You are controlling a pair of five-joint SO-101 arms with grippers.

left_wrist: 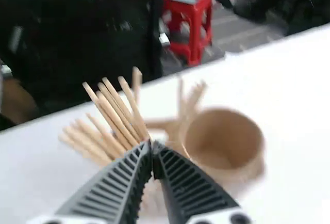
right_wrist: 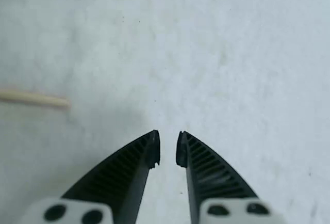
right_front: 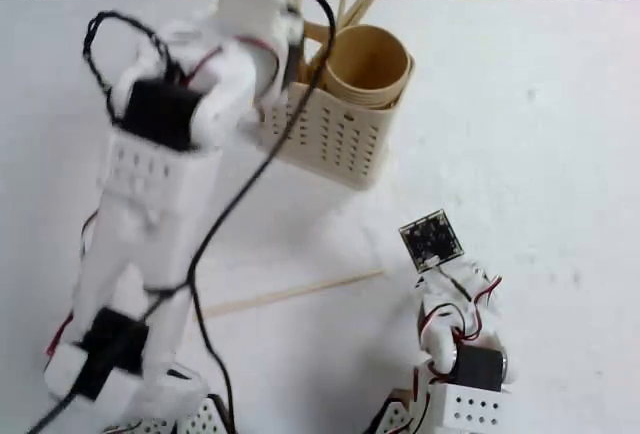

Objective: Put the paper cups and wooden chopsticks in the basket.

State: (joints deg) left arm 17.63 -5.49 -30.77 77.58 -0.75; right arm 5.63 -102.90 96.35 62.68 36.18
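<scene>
White table (right_front: 560, 154); basket (right_front: 335, 144) with cups (right_front: 368, 62), chopsticks (left_wrist: 116, 112).

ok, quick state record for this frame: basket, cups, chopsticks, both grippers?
basket: white, slotted, standing on table
paper cups: inside basket
chopsticks: bundle in basket, beside cups
loose chopstick: one, flat on table, outside basket
left gripper: above basket, jaws shut, nothing seen between them
right gripper: over bare table, jaws slightly apart, empty
left to do: loose chopstick
</scene>
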